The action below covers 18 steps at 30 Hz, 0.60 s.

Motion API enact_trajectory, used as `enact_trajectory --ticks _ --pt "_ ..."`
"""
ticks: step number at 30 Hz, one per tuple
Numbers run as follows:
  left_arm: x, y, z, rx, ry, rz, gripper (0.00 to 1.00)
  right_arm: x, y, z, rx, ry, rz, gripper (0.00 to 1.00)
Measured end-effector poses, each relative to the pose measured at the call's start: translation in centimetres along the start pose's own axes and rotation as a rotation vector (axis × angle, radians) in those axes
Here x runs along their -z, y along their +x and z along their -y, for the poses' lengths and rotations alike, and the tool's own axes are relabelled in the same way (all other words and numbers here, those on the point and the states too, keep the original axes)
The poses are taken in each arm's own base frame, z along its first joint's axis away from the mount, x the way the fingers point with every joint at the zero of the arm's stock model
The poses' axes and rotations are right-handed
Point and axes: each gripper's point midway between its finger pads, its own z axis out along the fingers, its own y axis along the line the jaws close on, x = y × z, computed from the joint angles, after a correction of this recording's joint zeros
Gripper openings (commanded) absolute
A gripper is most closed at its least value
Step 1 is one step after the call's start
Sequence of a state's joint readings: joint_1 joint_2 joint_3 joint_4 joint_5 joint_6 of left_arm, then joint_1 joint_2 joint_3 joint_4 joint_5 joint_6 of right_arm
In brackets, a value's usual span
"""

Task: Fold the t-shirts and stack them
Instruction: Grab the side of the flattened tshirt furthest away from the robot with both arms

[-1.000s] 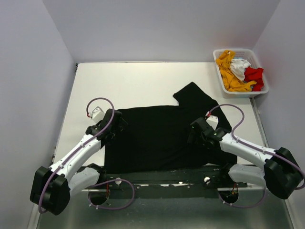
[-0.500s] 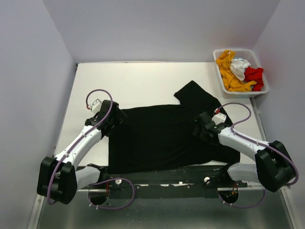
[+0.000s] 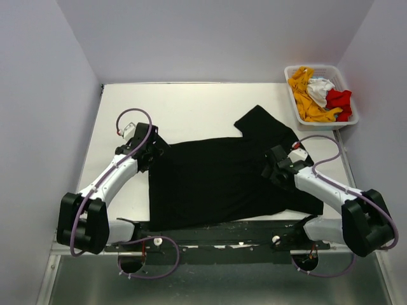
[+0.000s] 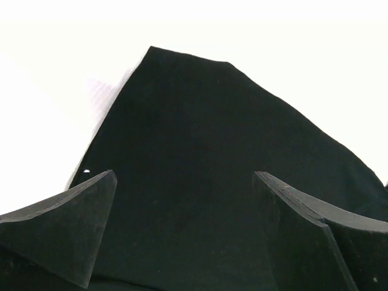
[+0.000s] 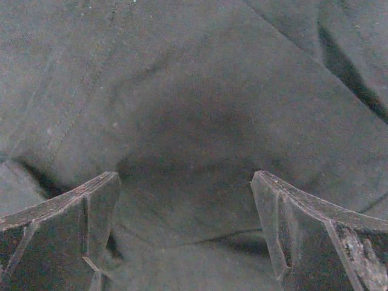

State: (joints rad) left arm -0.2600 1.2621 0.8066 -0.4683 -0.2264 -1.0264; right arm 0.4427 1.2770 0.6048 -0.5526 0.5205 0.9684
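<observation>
Black t-shirt (image 3: 216, 181) lay flat on the counter (image 3: 184, 108). Left end effector (image 3: 155, 152) sat at its left edge and right end effector (image 3: 273, 166) near its right sleeve. Both were spread wide, only the right one low over cloth, probably smoothing it for folding.

Top view: left hand (image 3: 152, 149) and right hand (image 3: 275, 166) cover own fingertips, so contact with large black cloth t-shirt (image 3: 213, 184) not visible there. White right forearm (image 3: 324, 187) lies over right part of t-shirt and hides cloth under it.

Right wrist view: black cloth fills picture, all its edges cut off.

Left wrist view: white table (image 4: 303, 54) overexposed, no surface detail.

Orange-yellow shirt (image 3: 305, 95), white shirt (image 3: 320, 89) and red shirt (image 3: 338, 100) crumpled in white plastic slatted basket (image 3: 324, 125). Shapes too small to tell; lower parts hidden behind wall.
</observation>
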Motion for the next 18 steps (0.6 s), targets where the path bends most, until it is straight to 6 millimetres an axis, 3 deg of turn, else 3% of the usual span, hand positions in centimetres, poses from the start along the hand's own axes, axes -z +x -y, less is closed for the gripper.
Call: enact_trajectory --ticks 4,11,18 --pt "-0.6 -0.6 0.7 -0.011 -0.003 -0.008 0.99 1.2 0.0 0.8 -0.038 -0.025 0.011 1.00" --pt "-1.7 -0.8 1.9 -0.039 -0.001 -0.042 0.99 1.6 1.9 1.9 -0.068 -0.048 -0.049 1.00" --pt "-1.9 -1.3 1.7 -0.043 -0.006 -0.041 0.99 3.0 2.4 2.1 -0.119 -0.094 -0.080 1.00"
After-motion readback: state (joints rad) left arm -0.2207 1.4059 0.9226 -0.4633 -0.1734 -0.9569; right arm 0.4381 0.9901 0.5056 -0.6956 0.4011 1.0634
